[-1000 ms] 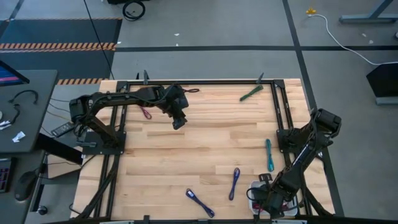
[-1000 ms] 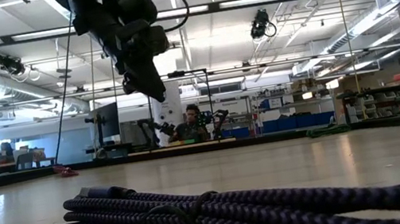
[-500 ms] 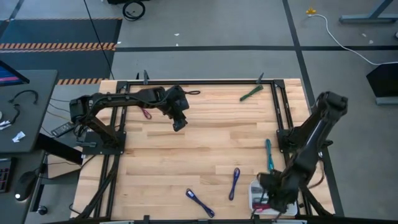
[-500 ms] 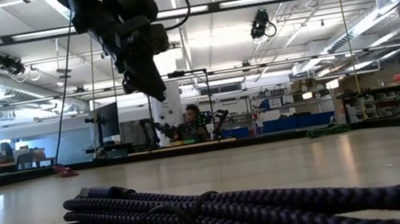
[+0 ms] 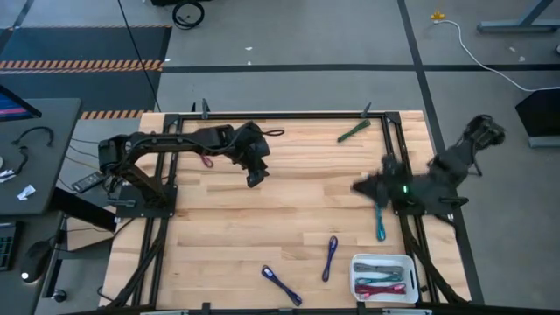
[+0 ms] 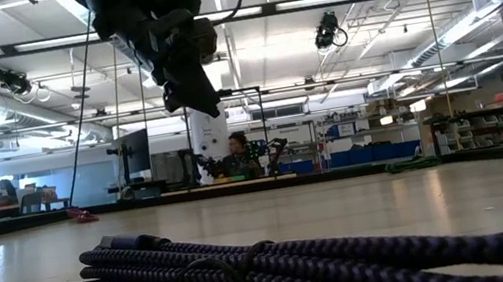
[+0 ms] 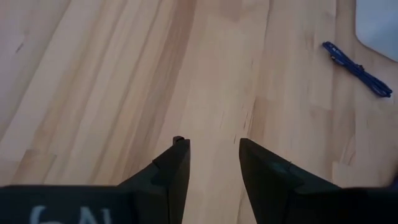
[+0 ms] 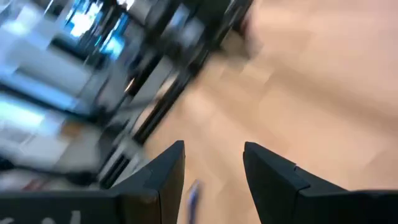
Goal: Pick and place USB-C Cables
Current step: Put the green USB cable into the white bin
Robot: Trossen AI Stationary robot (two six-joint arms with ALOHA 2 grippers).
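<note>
USB-C cables: we see thin coloured bundles scattered on the pale wooden worktop [image 5: 262, 210]; nearest is the teal cable bundle [image 5: 379, 219].
Right end effector [image 5: 360, 186]: above it, fingers apart, empty.
Left end effector [image 5: 254, 179]: parted, waiting.
Handling: we judge light, limp; pinch mid-bundle.

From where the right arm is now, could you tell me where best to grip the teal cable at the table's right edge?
Probably at the middle of the thin teal cable bundle, from straight above. It lies flat on the wooden table, running front to back, so the open right claw should close across its narrow width.
</note>
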